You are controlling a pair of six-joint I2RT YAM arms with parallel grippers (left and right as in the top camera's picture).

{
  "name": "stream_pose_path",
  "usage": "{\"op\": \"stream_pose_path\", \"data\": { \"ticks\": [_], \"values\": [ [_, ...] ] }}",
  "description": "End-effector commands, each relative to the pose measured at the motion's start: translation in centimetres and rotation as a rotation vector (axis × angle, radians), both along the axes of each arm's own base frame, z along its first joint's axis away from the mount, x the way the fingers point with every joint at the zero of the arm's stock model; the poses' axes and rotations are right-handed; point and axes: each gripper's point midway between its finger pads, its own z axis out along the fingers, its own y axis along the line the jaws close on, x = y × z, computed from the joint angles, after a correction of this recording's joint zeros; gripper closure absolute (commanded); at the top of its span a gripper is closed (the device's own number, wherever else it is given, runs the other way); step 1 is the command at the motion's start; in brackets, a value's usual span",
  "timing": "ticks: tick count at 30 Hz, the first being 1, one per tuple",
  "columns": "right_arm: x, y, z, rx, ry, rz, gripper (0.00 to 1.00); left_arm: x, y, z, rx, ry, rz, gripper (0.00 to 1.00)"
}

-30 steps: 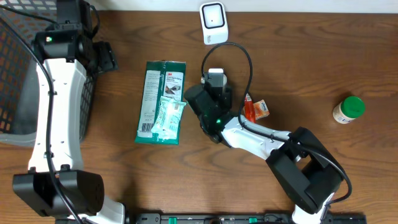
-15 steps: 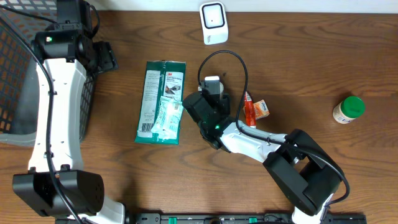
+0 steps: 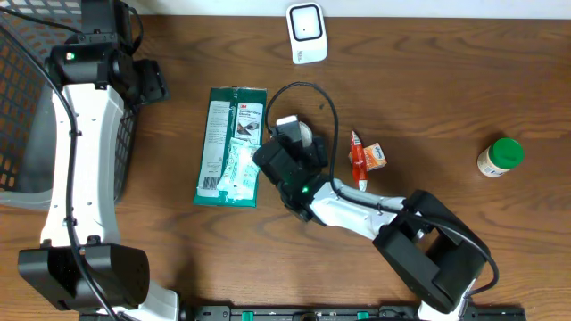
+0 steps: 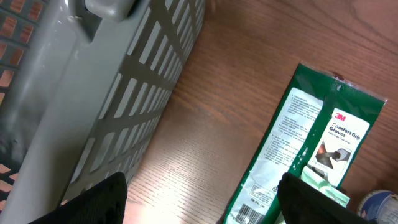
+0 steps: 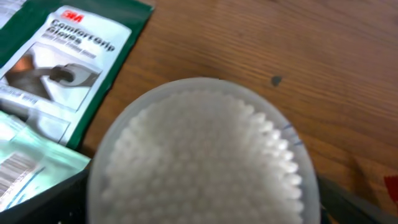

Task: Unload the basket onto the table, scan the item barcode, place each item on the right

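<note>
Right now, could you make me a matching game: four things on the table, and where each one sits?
Things:
1. scanner
2. basket
3. bottle
4. glove pack

Places:
A. far left
B. far right
C. top edge, middle
D. left of centre

Pairs: 1-C, 2-A, 3-B, 4-D.

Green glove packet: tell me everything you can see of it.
The green plastic glove packet lies flat on the brown wooden table, unheld. White panels carry 3M Comfort Grip Gloves print and a glove photo; a barcode sits at its near-left corner. A smaller pale green packet overlaps its near-right part.
</note>
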Motion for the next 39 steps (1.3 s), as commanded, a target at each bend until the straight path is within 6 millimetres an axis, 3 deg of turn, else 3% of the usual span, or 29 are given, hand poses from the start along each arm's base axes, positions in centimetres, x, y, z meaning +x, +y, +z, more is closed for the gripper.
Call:
{"op": "stream_pose_path", "data": {
  "ticks": [1, 5, 8, 12, 17, 25, 29, 33, 36, 39],
  "values": [
    [-0.4, 0.1, 0.1, -0.029, -0.003, 0.019, 0.02, -0.1, 0.9, -0.6, 0.03, 0.025, 0.006, 0.22],
    [-0.5, 0.0, 3.0, -0.05, -0.034, 0.058, 0.03, -0.1, 0.9, -0.6, 0.03, 0.025, 0.006, 0.22],
    [-0.8, -0.3, 6.8, -0.046, -0.08, 0.087, 0.04, -0.1, 0.9, -0.6, 0.03, 0.025, 0.006, 0.22],
    [-1.4, -0.5, 12.7, 0.022, -0.152, 0.146, 0.12, -0.1, 0.9, -0.6, 0.03, 0.025, 0.006, 0.22],
    [-3.7, -0.3, 18.6, 0.143, -0.11, 0.384, 0.11, -0.1, 0.9, -0.6, 0.03, 0.025, 0.006, 0.22],
    [-4.2, -5.7, 25.8, 0.295, 0.194, 0.467, 0.07, -0.1, 0.9, -0.6, 0.03, 0.025, 0.006, 0.22],
    [-3.8, -7.1, 27.2, 0.216, 0.281, 0.483, 0.01, -0.1, 0.9, -0.6, 0.03, 0.025, 0.006, 0.22],
    [-3.1, -6.3, 26.9, 0.135, 0.353, 0.534, 0.01, -0.1, 0.9, -0.6, 0.03, 0.025, 0.006, 0.22],
    [-2.0, -5.9, 25.2, 0.089, 0.424, 0.513, 0.01, -0.1, 0.9, -0.6, 0.03, 0.025, 0.006, 0.22],
    [-1.1, -5.4, 21.8, 0.055, 0.524, 0.497, 0.01, -0.1, 0.9, -0.6, 0.03, 0.025, 0.006, 0.22]
  ]
}}
